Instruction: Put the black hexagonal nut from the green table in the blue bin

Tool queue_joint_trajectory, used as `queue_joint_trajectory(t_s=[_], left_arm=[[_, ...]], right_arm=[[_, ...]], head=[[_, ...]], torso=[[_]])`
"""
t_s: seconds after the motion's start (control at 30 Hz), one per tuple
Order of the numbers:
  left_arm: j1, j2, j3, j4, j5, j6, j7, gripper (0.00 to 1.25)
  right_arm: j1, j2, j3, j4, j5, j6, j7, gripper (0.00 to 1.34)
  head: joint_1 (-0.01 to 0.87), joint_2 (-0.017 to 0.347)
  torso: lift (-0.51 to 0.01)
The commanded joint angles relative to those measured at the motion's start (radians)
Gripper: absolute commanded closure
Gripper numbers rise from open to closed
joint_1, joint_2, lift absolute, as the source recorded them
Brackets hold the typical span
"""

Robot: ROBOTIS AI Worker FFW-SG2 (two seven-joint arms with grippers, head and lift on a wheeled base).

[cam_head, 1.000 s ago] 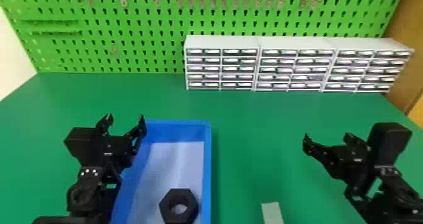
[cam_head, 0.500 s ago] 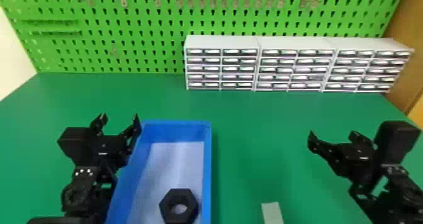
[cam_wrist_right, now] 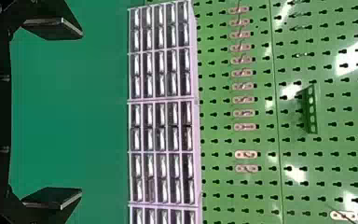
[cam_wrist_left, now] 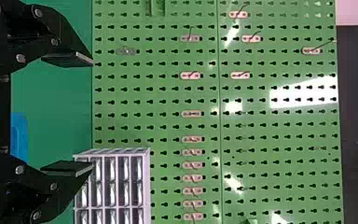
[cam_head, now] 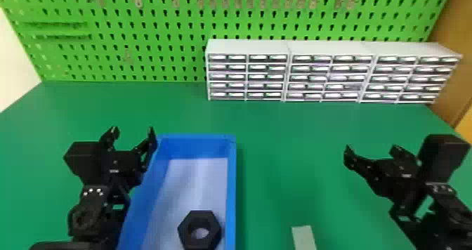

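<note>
The black hexagonal nut lies inside the blue bin, on its pale floor close to the right wall. My left gripper stands open beside the bin's left wall, farther back than the nut, with nothing between its fingers. In the left wrist view the left gripper has its fingers wide apart, and a bit of the blue bin shows between them. Well to the right of the bin, above the green table, is my right gripper, open; the right wrist view has the right gripper with its fingers spread and empty.
A pale flat strip lies on the table right of the bin, at the near edge of the head view. White drawer cabinets stand along the back right, against a green pegboard.
Since a second ago my left gripper has moved a little to the left, away from the bin. My right gripper has shifted slightly to the right. The nut has stayed where it was.
</note>
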Motion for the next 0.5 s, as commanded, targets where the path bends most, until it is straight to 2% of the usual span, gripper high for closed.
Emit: queue_joint_trajectory(t_s=[0.0,0.47], left_arm=[[0.000,0.000,-0.003,0.000,0.000,0.001,0.000,0.46],[-0.006,0.000,-0.004,0.000,0.000,0.001,0.000,0.46]], right_arm=[[-0.002,0.000,0.002,-0.001,0.000,0.000,0.000,0.11],[-0.007,0.001,0.007,-0.009,0.018,-0.002,0.000,0.11]], head=[[0.657,0.057],[0.657,0.057]], torso=[[-0.095],[-0.095]])
